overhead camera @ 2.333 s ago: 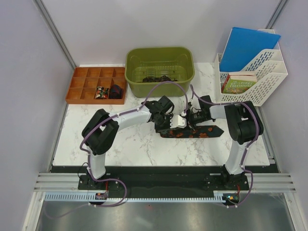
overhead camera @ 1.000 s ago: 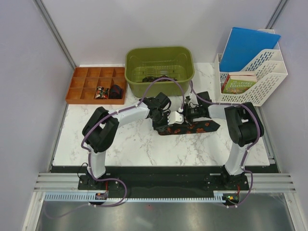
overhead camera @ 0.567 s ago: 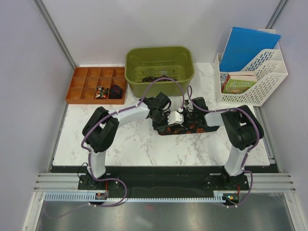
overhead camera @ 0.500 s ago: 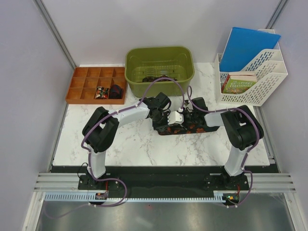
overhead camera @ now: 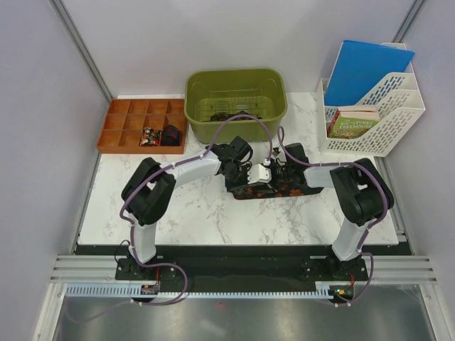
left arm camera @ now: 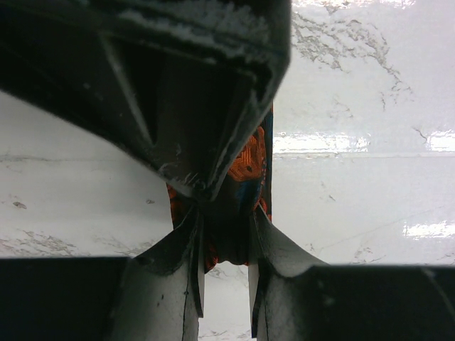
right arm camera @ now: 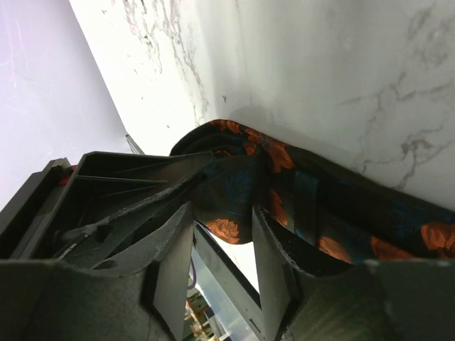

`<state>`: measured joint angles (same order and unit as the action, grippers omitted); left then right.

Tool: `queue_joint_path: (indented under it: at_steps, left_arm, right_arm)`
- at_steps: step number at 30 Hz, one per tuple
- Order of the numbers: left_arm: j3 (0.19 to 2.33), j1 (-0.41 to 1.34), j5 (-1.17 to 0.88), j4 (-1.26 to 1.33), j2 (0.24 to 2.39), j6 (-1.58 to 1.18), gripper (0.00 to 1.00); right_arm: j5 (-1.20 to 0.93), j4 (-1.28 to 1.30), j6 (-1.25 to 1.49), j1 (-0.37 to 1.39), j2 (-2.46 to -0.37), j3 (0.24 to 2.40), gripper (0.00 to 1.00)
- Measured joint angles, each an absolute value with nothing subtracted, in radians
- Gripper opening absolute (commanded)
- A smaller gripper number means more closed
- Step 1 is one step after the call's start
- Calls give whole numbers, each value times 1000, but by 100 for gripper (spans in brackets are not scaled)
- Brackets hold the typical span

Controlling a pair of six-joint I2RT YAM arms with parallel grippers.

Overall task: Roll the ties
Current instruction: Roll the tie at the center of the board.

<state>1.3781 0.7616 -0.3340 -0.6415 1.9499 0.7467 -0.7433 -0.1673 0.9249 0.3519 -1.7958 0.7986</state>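
A dark tie with orange flowers (overhead camera: 286, 190) lies on the marble table, its left part bunched into a roll between both grippers. My left gripper (overhead camera: 249, 179) is shut on the tie's rolled end; in the left wrist view the tie (left arm camera: 249, 160) fills the gap at my left gripper (left arm camera: 224, 222). My right gripper (overhead camera: 274, 175) meets it from the right. In the right wrist view my right gripper (right arm camera: 222, 207) is closing on the folded tie (right arm camera: 320, 213), with the left gripper's body close on the left.
A green bin (overhead camera: 234, 74) holding more dark ties (overhead camera: 231, 114) stands just behind the grippers. An orange compartment tray (overhead camera: 124, 117) with rolled ties (overhead camera: 160, 135) sits at the back left. A white file rack (overhead camera: 384, 135) with books stands at the back right.
The tie's free right end has drawn left, so the flat part is shorter. The right gripper has moved left, close against the left gripper.
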Motion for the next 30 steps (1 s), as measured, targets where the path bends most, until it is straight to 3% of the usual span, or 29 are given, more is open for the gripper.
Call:
queue_joint_path:
  at_steps: [4, 7, 11, 19, 24, 26, 30]
  left_arm:
    - [1377, 762, -334, -641, 1950, 745, 6]
    - [1375, 762, -335, -638, 1949, 744, 7]
    - [1374, 762, -336, -637, 1949, 741, 14]
    - [1365, 750, -352, -625, 1942, 722, 43]
    - [1330, 701, -462, -591, 1924, 686, 55]
    - [1301, 673, -518, -568, 1896, 666, 68]
    - [1242, 614, -583, -538, 1816, 619, 79]
  right_arm:
    - [-743, -153, 919, 355, -1796, 799, 42]
    - [-743, -146, 908, 359, -1796, 799, 34]
    - [-743, -142, 883, 359, -1805, 799, 0]
    - [-775, -141, 843, 348, -1830, 812, 0]
    - [-799, -129, 809, 335, -1837, 812, 0]
    - [-808, -126, 798, 331, -1843, 812, 0]
    - [-815, -104, 773, 304, -1867, 811, 0]
